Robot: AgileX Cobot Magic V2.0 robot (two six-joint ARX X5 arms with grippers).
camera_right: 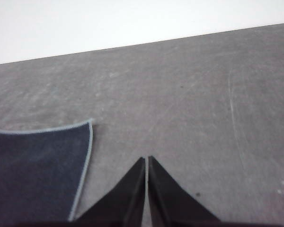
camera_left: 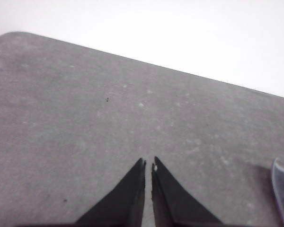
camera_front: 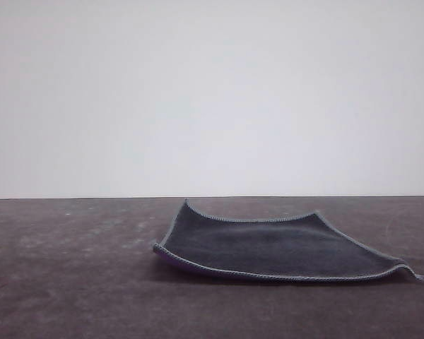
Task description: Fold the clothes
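Observation:
The clothes are one small square cloth (camera_front: 268, 247), dark grey face up, with grey stitched edging. It lies spread on the dark table (camera_front: 71, 282), right of centre, and a thin strip of purple shows under its near left edge. In the left wrist view my left gripper (camera_left: 148, 164) is shut over bare table, with a corner of the cloth (camera_left: 283, 187) off to one side, apart from it. My right gripper (camera_right: 146, 160) is also shut, hovering beside a corner of the cloth (camera_right: 35, 170) without touching it.
The table's far edge (camera_front: 212, 197) meets a plain white wall. The tabletop (camera_right: 203, 109) is dark grey and scuffed.

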